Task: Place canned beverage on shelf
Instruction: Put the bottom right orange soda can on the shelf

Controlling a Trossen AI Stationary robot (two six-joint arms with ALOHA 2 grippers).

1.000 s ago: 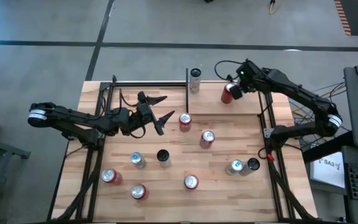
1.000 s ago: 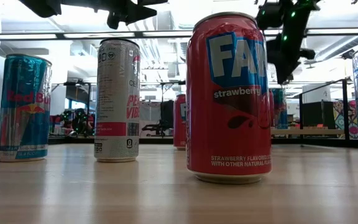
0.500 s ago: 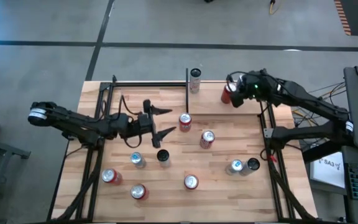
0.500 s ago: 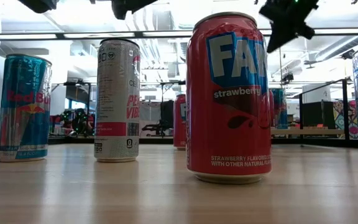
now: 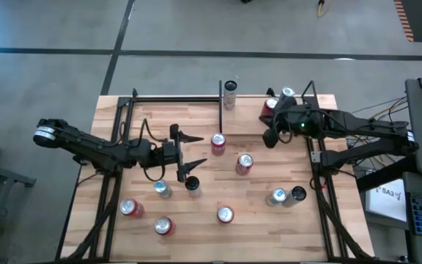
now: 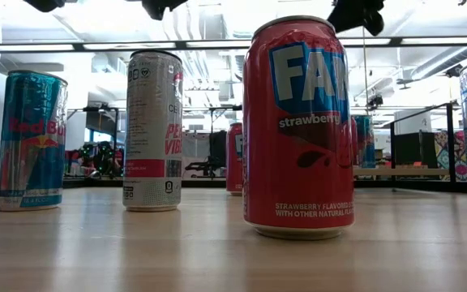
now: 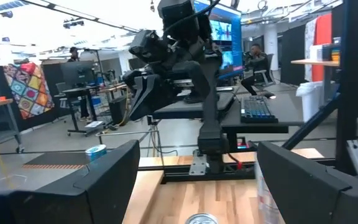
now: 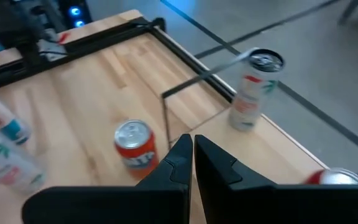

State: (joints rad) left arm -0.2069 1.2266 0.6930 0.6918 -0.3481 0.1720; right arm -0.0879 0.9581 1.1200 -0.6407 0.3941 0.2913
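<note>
Dark fingers spread wide on the left gripper point(image 5: 200, 149), nothing between them yet. It hangs over mid-table, and a silver can top point(image 7: 201, 219) peeks up between the fingers in the left wrist view, so my read is it's lining up a grab. Which can that is, I can't tell. Loose cans stand all around it, the red can point(image 5: 217, 141) nearest its open jaws.

Across the table, the right gripper point(image 5: 269, 138) is pinched closed and empty, hovering by the shelf's point(image 5: 247, 117) front edge. Looks like it's clearing out: a red drink point(image 5: 272, 105) already stands upright on the shelf, a silver-topped one point(image 5: 287, 93) just behind.
</note>
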